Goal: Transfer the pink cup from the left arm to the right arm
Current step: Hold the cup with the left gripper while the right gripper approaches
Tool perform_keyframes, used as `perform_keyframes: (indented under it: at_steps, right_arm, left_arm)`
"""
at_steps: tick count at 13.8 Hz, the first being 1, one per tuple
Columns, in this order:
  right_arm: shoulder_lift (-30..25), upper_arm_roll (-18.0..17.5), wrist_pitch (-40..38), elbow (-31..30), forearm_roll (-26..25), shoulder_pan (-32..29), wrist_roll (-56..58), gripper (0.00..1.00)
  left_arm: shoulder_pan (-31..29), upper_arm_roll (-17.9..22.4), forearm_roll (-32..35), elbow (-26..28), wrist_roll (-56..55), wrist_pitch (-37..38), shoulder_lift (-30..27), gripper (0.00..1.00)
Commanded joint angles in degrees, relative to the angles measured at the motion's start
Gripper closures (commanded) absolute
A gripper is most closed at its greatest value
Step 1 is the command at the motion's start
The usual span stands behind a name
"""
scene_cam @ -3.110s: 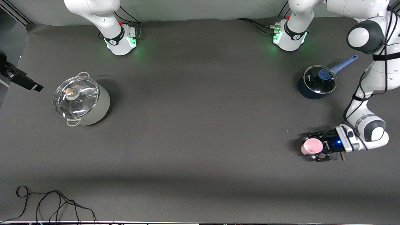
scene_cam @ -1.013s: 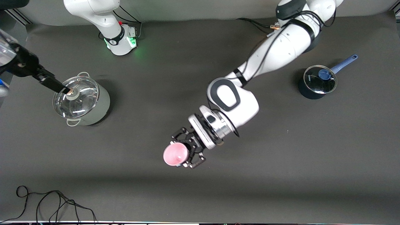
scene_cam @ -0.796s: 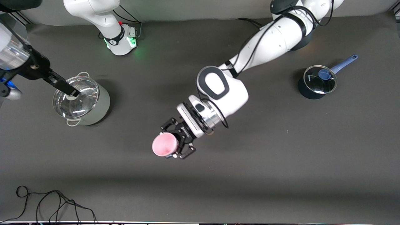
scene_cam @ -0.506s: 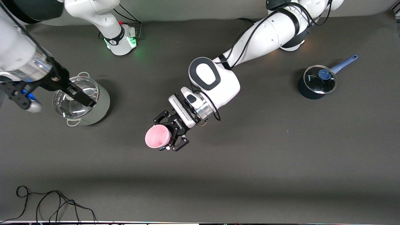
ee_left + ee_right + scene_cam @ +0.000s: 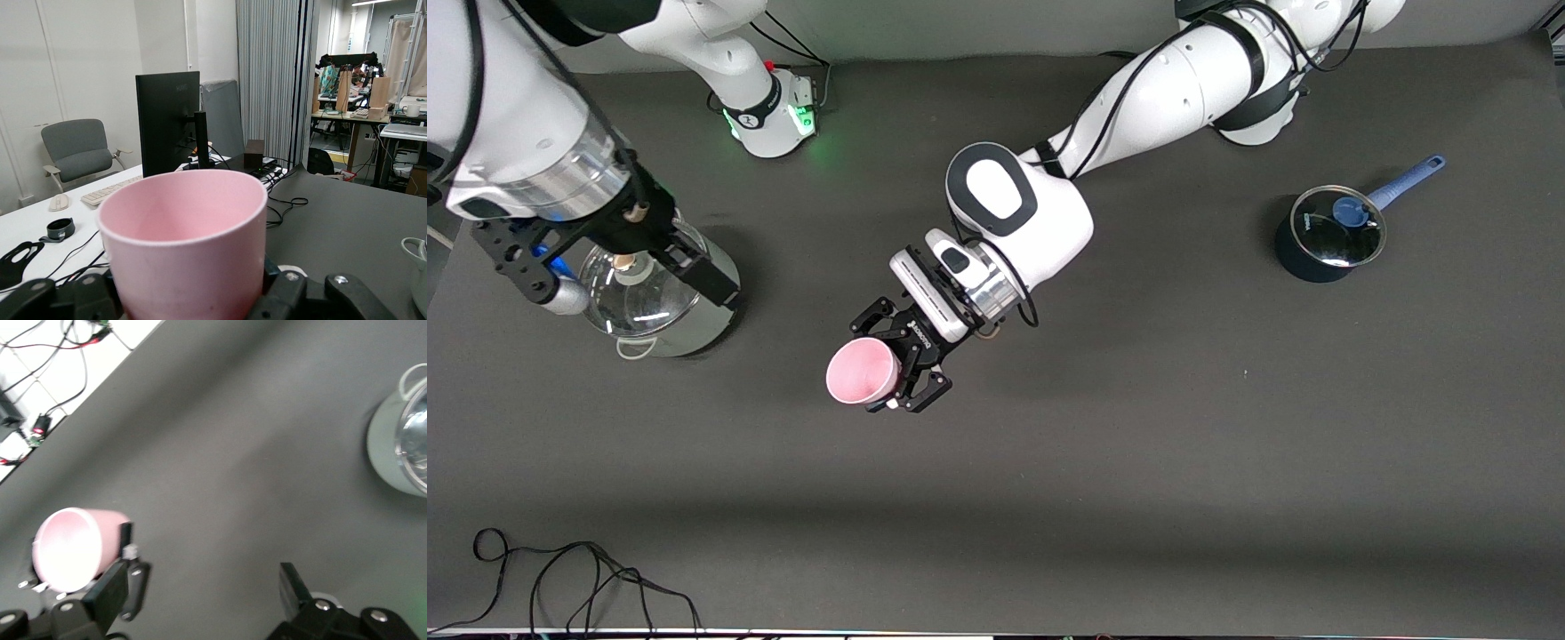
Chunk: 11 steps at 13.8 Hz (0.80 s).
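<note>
The pink cup (image 5: 858,372) is a small pale-pink tumbler, held tilted above the middle of the table with its open mouth showing. My left gripper (image 5: 896,356) is shut on the pink cup, one black finger on each side of its wall. The cup fills the left wrist view (image 5: 187,247), with the left gripper (image 5: 190,303) low around it. My right gripper (image 5: 694,267) is open and empty over the steel pot, toward the right arm's end. In the right wrist view the right gripper (image 5: 203,593) has its fingers wide apart, and the cup (image 5: 67,547) shows beside them.
A steel pot with a glass lid (image 5: 694,311) stands toward the right arm's end, also in the right wrist view (image 5: 393,447). A dark blue saucepan with a glass lid (image 5: 1325,236) stands toward the left arm's end. A black cable (image 5: 560,578) lies near the table's front edge.
My left gripper has carried the pink cup from the left arm's end to the table's middle, toward the right arm. My right arm has come in over the steel pot.
</note>
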<state>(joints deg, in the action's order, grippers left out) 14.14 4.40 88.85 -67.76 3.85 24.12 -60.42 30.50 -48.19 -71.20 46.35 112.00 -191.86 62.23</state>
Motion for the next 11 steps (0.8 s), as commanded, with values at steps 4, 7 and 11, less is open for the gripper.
perform_keyframes:
  at_steps: [4, 7, 11]
  right_arm:
    - [9.67, 0.52, -1.14, 12.56, 0.46, 5.85, -6.29, 0.0]
    - [11.16, 0.61, -0.35, 12.57, 0.46, 5.85, -5.85, 0.0]
    - [14.68, 0.7, 1.67, 12.57, 0.46, 5.58, -5.59, 0.0]
  left_arm:
    - [1.32, 1.26, -0.34, -1.26, -1.08, -0.88, -0.35, 1.0]
    - [1.32, 1.26, -0.34, -1.35, -1.08, -0.88, -0.35, 1.0]
    - [1.32, 1.17, -0.25, -1.35, -1.08, -0.88, -0.44, 1.0]
